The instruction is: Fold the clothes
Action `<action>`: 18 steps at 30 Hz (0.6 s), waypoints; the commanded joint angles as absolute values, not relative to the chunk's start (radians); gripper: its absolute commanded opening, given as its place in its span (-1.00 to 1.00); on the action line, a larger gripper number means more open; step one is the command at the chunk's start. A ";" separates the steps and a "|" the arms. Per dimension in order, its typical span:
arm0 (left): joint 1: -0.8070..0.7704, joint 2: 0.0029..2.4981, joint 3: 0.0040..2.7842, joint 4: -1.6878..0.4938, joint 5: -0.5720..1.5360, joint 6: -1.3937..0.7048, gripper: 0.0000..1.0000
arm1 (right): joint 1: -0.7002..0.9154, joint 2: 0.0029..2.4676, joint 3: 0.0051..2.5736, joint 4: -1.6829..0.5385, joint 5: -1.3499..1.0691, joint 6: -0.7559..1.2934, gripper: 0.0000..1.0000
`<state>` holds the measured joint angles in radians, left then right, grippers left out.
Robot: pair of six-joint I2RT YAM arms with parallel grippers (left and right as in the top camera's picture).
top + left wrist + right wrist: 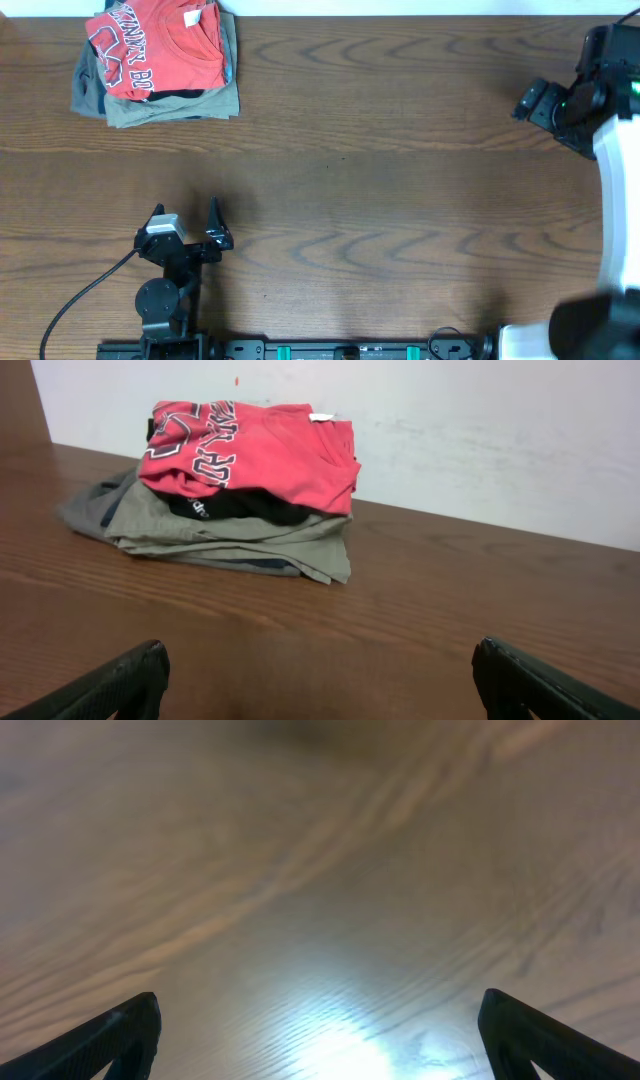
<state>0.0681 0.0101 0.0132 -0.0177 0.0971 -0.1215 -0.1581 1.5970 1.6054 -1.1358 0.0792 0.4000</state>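
Note:
The red-orange T-shirt lies folded on top of a stack at the table's far left corner, its lettering and white neck tag showing. It also shows in the left wrist view, on top of the black and khaki-grey garments. My left gripper is open and empty near the front left, well short of the stack; its fingertips frame bare wood. My right gripper is at the far right edge, open and empty over bare table.
Under the T-shirt lie a black folded garment and a khaki-grey folded garment. A white wall runs behind the stack. A black cable trails from the left gripper. The wooden table spans the view.

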 commanded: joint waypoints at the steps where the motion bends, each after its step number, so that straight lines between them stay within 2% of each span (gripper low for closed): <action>1: 0.067 0.007 0.004 -0.063 0.107 -0.101 0.96 | -0.088 1.468 1.615 -1.137 0.086 0.388 0.99; 8: 0.067 0.007 0.004 -0.063 0.107 -0.101 0.95 | 0.006 1.267 1.615 -1.137 0.086 0.388 0.99; 18: 0.067 0.007 0.004 -0.063 0.107 -0.101 0.96 | 0.014 1.018 1.615 -1.143 0.129 0.384 0.99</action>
<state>0.0681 0.0101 0.0143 -0.0185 0.0971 -0.1215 0.0044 1.0676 1.6058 -1.1408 0.0853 0.4000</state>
